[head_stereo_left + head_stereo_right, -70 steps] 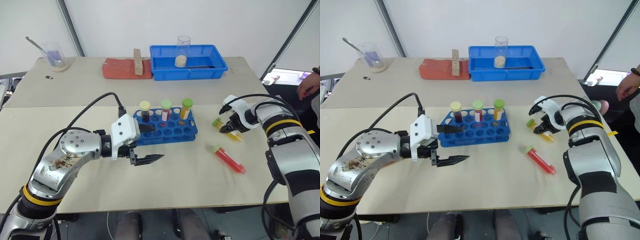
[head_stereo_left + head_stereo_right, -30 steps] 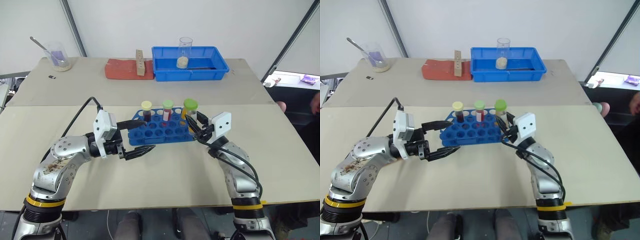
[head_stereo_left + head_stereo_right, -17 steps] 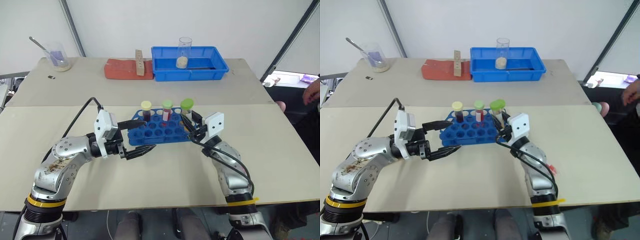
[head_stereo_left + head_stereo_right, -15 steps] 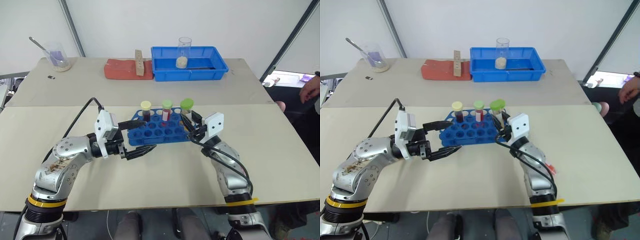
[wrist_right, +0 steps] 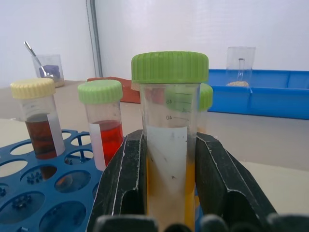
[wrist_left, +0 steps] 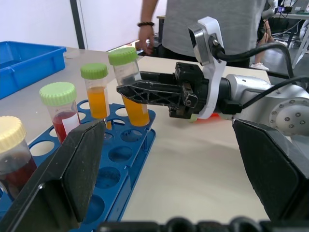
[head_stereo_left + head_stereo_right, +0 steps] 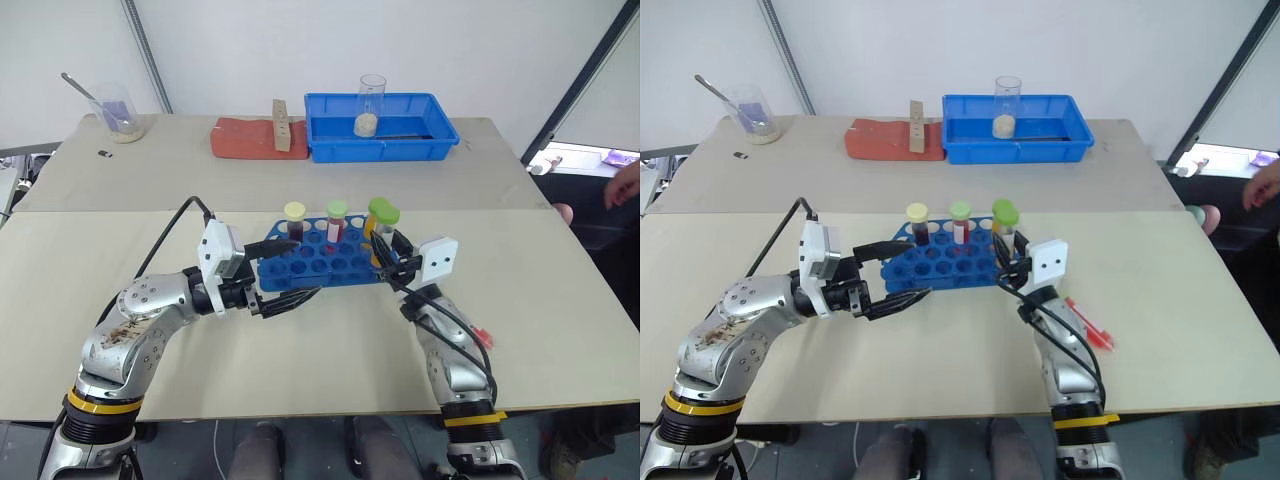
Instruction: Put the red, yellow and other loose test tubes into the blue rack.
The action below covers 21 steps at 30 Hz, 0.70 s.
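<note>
The right gripper (image 5: 166, 193) is clamped on a yellow-orange tube (image 5: 169, 145) with a green cap, upright at the blue rack's (image 7: 325, 262) near right corner; whether its tip sits in a hole is hidden. The left gripper (image 7: 285, 272) stands wide apart around the rack's other end. Three more capped tubes stand in the back row. A bright red tube (image 7: 1087, 324) lies loose on the beige table (image 7: 560, 330), part hidden by the right arm. A person's hand (image 7: 625, 185) is cut off at the edge.

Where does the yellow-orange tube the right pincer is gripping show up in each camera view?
Left eye: yellow-orange tube at the blue rack's right end.
Right eye: same spot.
Left wrist: between the right pincer's fingers.
Right wrist: centre, gripped.
Shared landmark: the blue rack.
</note>
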{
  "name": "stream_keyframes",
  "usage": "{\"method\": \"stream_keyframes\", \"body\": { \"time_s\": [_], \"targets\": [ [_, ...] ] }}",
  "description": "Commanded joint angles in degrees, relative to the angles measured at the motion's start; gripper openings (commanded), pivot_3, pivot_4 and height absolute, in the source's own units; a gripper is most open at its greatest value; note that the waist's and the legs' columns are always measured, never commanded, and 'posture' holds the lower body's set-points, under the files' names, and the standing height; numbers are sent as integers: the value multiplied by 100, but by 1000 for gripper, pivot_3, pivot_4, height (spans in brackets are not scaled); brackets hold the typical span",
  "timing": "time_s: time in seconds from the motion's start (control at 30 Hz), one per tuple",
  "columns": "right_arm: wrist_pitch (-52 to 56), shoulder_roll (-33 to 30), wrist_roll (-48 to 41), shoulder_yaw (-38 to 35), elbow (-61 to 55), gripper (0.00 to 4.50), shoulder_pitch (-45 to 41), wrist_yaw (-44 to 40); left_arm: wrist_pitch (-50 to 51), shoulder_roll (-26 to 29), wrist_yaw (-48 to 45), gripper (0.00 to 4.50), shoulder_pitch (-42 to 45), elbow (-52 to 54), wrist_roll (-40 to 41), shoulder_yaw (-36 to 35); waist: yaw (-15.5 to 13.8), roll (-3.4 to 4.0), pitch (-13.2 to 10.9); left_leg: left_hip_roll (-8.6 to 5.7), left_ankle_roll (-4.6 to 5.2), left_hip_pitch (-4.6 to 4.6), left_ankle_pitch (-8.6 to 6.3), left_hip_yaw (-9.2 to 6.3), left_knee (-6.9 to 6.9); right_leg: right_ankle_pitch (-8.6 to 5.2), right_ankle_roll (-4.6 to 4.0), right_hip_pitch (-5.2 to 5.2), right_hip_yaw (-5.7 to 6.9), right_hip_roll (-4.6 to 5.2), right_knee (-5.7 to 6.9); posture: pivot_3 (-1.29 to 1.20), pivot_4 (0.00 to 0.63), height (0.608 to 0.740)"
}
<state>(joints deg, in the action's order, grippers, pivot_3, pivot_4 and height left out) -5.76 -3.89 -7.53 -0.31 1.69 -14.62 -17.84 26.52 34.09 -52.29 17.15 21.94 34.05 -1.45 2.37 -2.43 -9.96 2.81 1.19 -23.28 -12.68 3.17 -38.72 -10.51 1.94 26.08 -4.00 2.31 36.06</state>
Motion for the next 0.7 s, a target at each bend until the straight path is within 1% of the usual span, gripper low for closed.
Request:
{"method": "stream_keyframes", "body": {
  "time_s": [0.03,0.1,0.2,0.3,0.4,0.43,0.47,0.53,0.6,0.7],
  "targets": [
    [-1,-139,-20,-72,-248,2682,74,25,-41,-15,59,4500,69,183,23,-19,6,0,0,0,0,0,0,0,0,0,0,0,0,0,0,0,150,740],
    [354,-447,48,-83,-592,3391,157,-70,-37,18,121,4500,70,210,-67,17,5,0,0,0,0,0,0,0,0,0,0,1,0,0,0,0,150,740],
    [1049,-1008,-31,-221,-1276,3391,397,-240,-12,67,174,4500,62,265,-116,30,-10,0,0,-1,0,-3,0,0,1,-2,0,2,0,1,-1,0,150,740],
    [1999,-1641,-377,-473,-2137,3391,673,-495,-27,145,167,4500,26,329,-178,39,-30,0,0,-1,0,-3,0,0,1,-5,3,1,0,1,-2,0,150,740],
    [3830,-2551,-789,-765,-3237,3391,827,-688,-32,357,-3,4500,-56,417,-288,133,-25,1,0,-2,0,-2,0,4,1,-13,-6,2,-2,3,-2,0,150,740],
    [4254,-2760,-891,-819,-3450,3391,839,-711,-39,406,-36,4500,-74,442,-315,165,-19,1,0,-1,0,1,0,4,1,-18,-14,1,-2,3,-2,0,150,740],
    [4848,-3214,-1090,-853,-3696,3391,835,-940,-66,457,-112,4500,-97,469,-334,224,-11,1,0,0,0,1,0,4,0,-21,-20,1,-2,2,-1,0,150,740],
    [5741,-4000,-1371,-864,-3958,3391,777,-1346,-154,537,-273,4500,-132,523,-393,366,-8,1,0,0,0,4,0,5,3,-26,-28,1,-2,2,-1,0,150,740],
    [6417,-4616,-1635,-774,-3984,3391,626,-1662,-222,584,-413,4500,-176,587,-429,480,-13,-1,-1,0,0,4,0,3,3,-30,-33,1,-1,2,-3,0,150,740],
    [7134,-5163,-1941,-544,-3810,3391,307,-1975,-222,559,-504,4500,-222,689,-411,577,-11,-4,-2,-2,0,2,0,4,1,-30,-32,1,-2,3,-8,0,150,740]
  ]
}}
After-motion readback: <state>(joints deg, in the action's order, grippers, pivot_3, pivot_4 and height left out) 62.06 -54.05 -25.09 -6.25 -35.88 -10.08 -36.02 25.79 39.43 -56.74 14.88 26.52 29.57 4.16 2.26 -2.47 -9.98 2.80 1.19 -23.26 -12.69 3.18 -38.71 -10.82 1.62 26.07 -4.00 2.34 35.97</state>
